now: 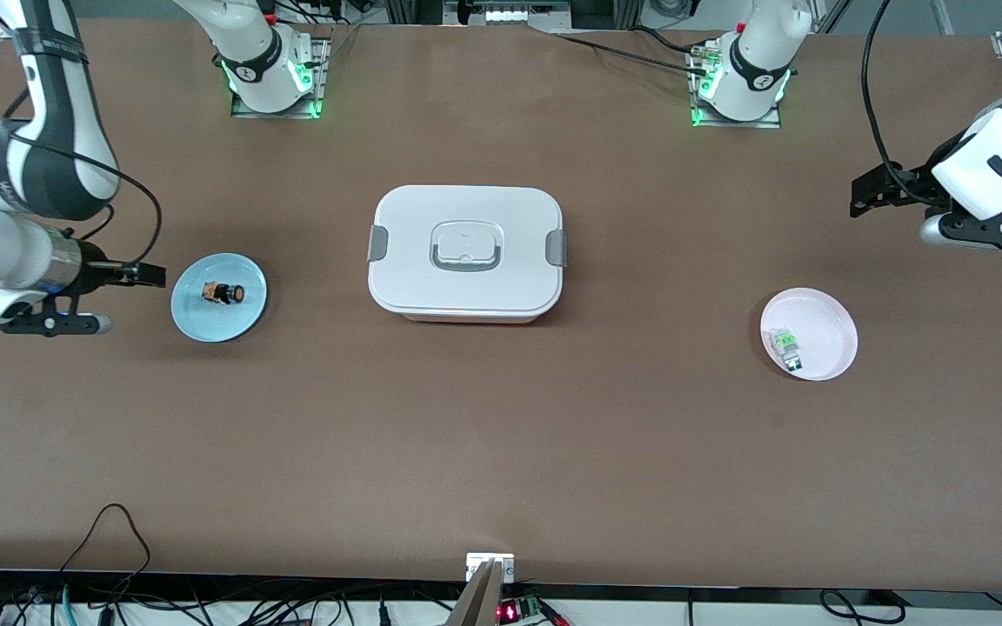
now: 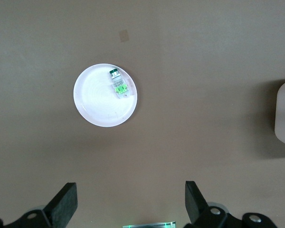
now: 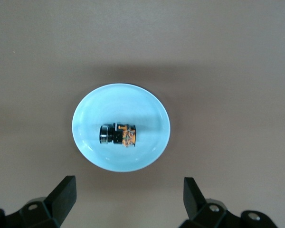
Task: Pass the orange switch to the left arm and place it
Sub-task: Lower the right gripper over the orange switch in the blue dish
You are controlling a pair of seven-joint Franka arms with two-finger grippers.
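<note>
Count, tabletop:
2 arms, 2 plates (image 1: 197, 309) (image 1: 831, 317), 1 box (image 1: 466, 217), 1 orange switch (image 1: 223, 294), 1 green switch (image 1: 786, 346).

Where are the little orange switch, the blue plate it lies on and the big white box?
orange switch (image 3: 118, 134): right wrist view, middle of its body.
blue plate (image 3: 92, 111): right wrist view, bare part inside the rim.
box (image 1: 414, 226): front view, flat lid beside the handle.

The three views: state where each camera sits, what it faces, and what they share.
Front view: high across the table, facing both bases; shows the box and both arms.
Left wrist view: over the white plate, green switch; open left claw.
Right wrist view: over the blue plate, orange switch; open right claw.
Each plate also shows in front.
</note>
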